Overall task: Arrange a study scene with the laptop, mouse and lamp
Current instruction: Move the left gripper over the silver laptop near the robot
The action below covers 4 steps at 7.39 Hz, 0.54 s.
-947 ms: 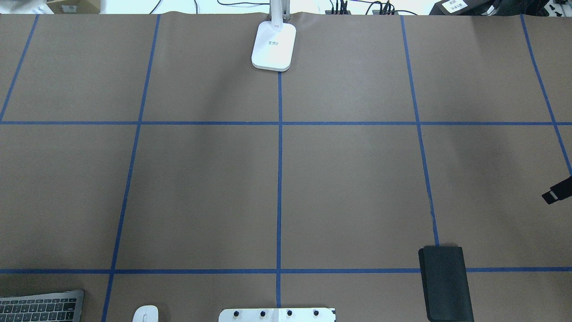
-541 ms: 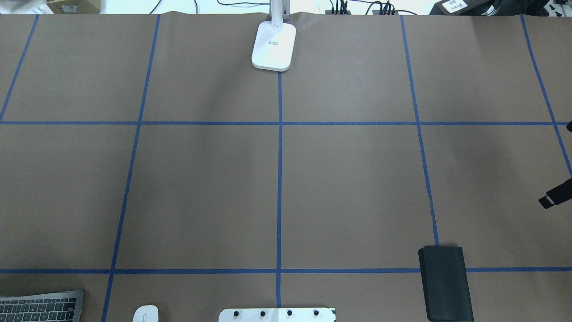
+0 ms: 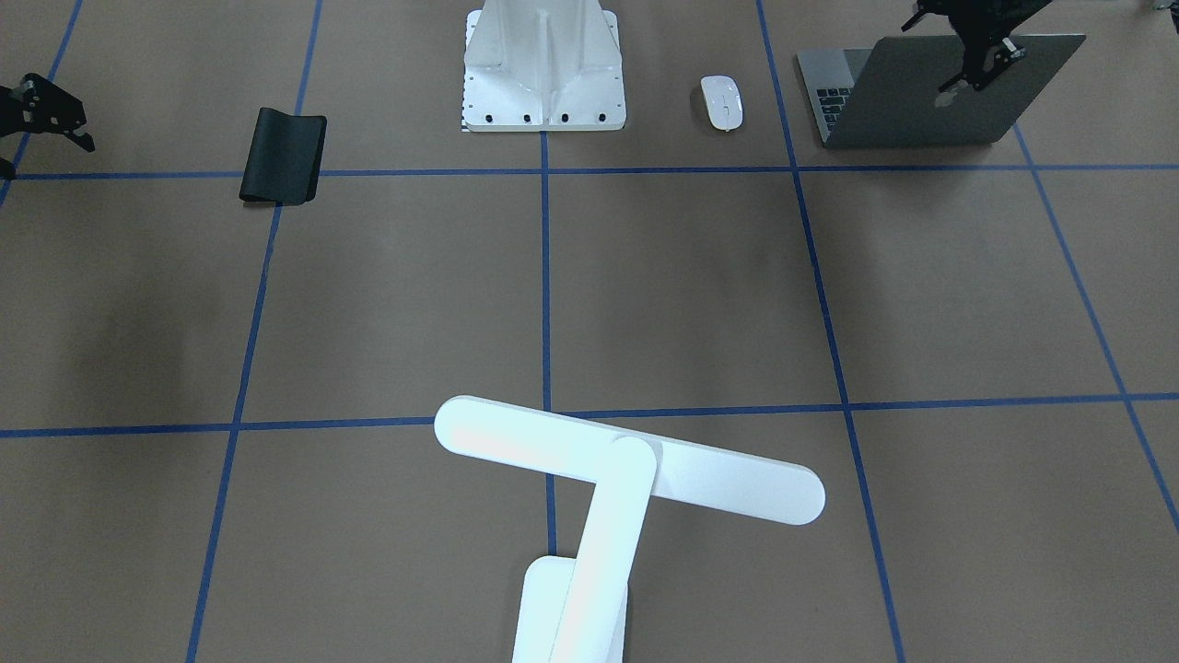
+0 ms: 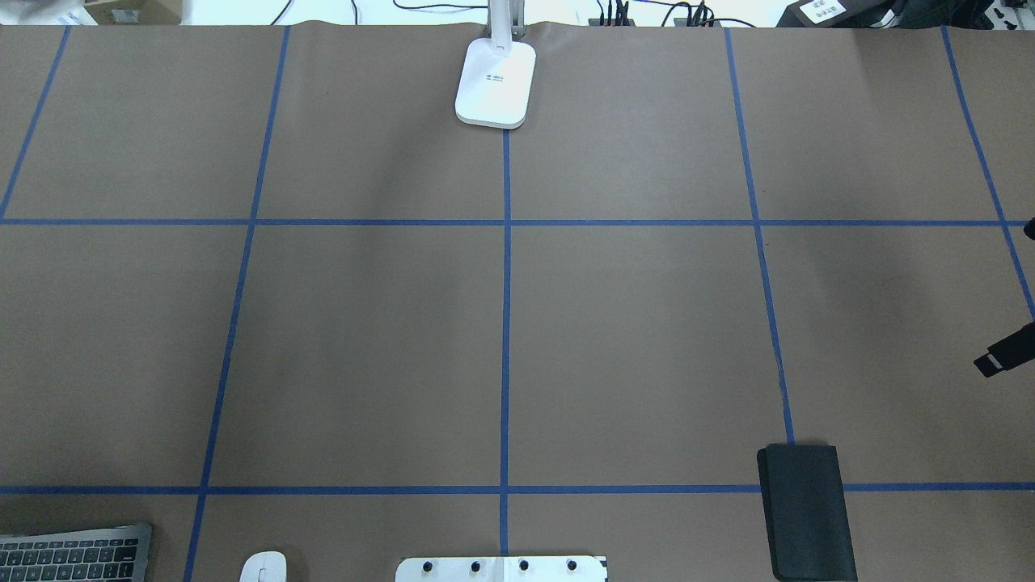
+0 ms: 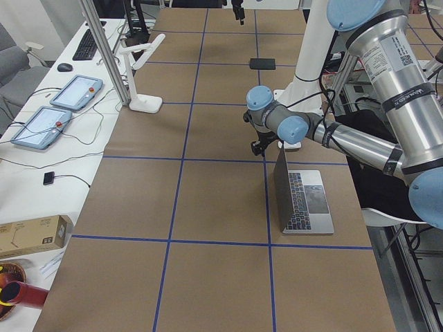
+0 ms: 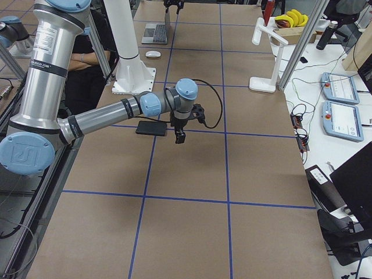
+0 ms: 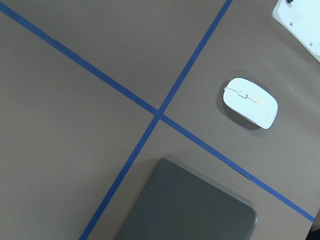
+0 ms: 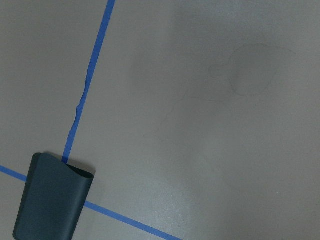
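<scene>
The laptop (image 3: 921, 101) stands open at the robot-side edge, its logo lid facing the front view and its keys (image 4: 73, 554) showing overhead. My left gripper (image 3: 981, 64) hovers at the lid's top edge (image 5: 279, 155); its fingers look open and hold nothing. The white mouse (image 3: 721, 101) lies between laptop and pedestal, also in the left wrist view (image 7: 250, 102). The lamp (image 3: 626, 460) stands at the far middle edge on its base (image 4: 496, 85). My right gripper (image 3: 46, 129) hangs open and empty above the table beyond a black mat (image 6: 151, 128).
The black mat (image 4: 808, 513) lies on the robot's right side near the front tape line. A white bolted pedestal (image 3: 543, 64) stands at the middle of the robot's edge. Blue tape lines (image 4: 505, 323) divide the brown table cover.
The right gripper's finger at the overhead view's right edge has barely moved. A dark part of that arm now shows higher on the same edge.
</scene>
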Available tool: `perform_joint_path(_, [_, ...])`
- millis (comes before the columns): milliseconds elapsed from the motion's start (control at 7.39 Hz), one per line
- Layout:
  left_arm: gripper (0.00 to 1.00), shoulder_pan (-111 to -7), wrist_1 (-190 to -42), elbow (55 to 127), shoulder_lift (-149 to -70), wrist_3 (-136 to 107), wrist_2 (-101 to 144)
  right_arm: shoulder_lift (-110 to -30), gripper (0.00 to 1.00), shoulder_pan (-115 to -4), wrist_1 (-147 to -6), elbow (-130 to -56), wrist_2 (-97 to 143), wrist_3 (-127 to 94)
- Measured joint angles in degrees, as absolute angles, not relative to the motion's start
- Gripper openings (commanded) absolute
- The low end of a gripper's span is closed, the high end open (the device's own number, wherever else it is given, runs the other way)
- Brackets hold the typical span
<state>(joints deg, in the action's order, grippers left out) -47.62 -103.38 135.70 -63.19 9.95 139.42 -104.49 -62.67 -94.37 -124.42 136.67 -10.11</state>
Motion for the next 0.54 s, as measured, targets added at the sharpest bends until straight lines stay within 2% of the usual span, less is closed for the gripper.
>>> perform_joint_path(541, [1.0, -42.23, -107.73, 135.73, -62.1, 10.7, 138.1, -104.15, 0.99, -62.58, -94.39, -124.21, 136.59, -10.11])
